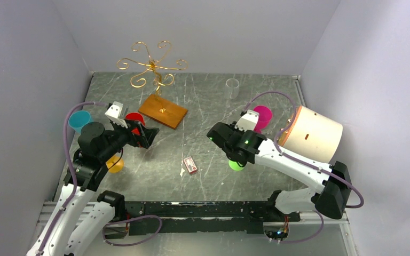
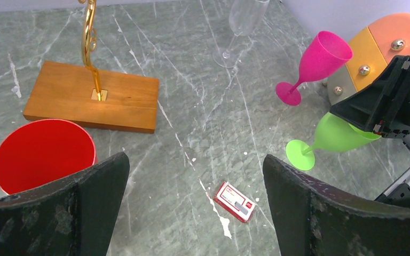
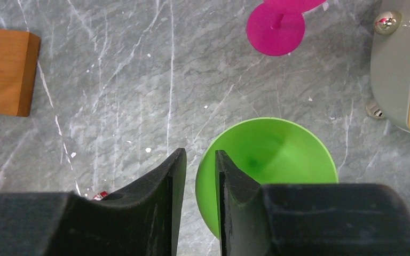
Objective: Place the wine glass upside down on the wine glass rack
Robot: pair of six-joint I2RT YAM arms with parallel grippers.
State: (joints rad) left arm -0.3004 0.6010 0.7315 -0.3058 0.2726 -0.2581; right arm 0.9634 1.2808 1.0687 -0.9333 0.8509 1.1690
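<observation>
The wine glass rack [image 1: 152,65] is a gold scroll-wire stand on a brown wooden base [image 2: 93,96] at the back left; a corner of the base shows in the right wrist view [image 3: 2,72]. My right gripper [image 3: 197,160] is closing on the rim of a green wine glass [image 3: 277,154], one finger inside the bowl and one outside. In the left wrist view the green glass [image 2: 341,136] stands with its foot on the table. In the top view it [image 1: 236,165] sits under the right wrist. My left gripper [image 2: 195,176] is open and empty, beside a red cup [image 2: 42,152].
A pink wine glass [image 1: 262,116] and a clear glass [image 1: 232,87] stand at the back right. A white cylinder with an orange face [image 1: 312,133] lies at the right. A small red-and-white box [image 1: 190,165] lies mid-table. A teal cup [image 1: 79,120] and a yellow cup [image 1: 115,165] are at the left.
</observation>
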